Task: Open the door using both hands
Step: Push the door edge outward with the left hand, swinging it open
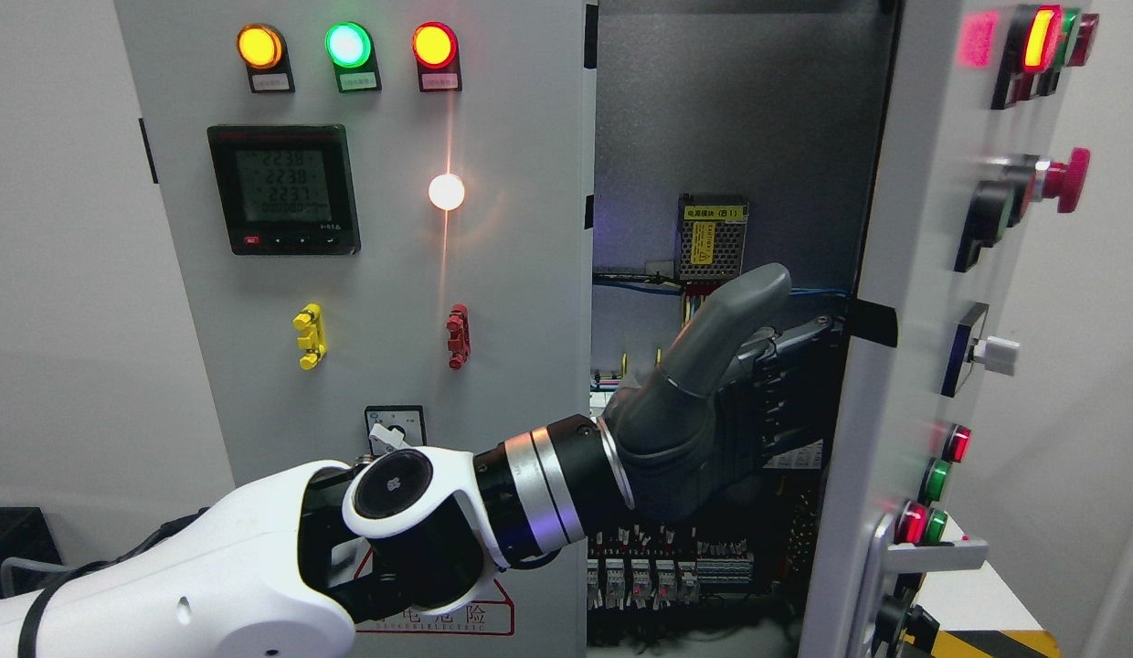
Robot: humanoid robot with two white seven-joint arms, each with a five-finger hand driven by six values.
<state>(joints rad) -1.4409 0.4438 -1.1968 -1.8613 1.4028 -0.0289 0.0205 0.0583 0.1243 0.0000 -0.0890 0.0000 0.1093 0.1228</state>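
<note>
Where it stands swung out at the right, the tall grey door [882, 366] shows mostly its edge, its face with red and green buttons turned to the right, its long axis upright. The left hand [758, 384], reaching across from the lower left, has its dark fingers [795, 352] held out straight at the door's inner edge, thumb raised. The cabinet [740, 137] behind it holds a yellow-labelled power unit [711, 239], blue wires and rows of terminals [658, 571]; the closed door [384, 302] beside it carries three lamps and a meter [283, 189].

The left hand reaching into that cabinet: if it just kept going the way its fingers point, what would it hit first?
Probably the inner edge of the open right door: the left hand points right with its fingers already at that edge. Depth is hard to judge.
</note>
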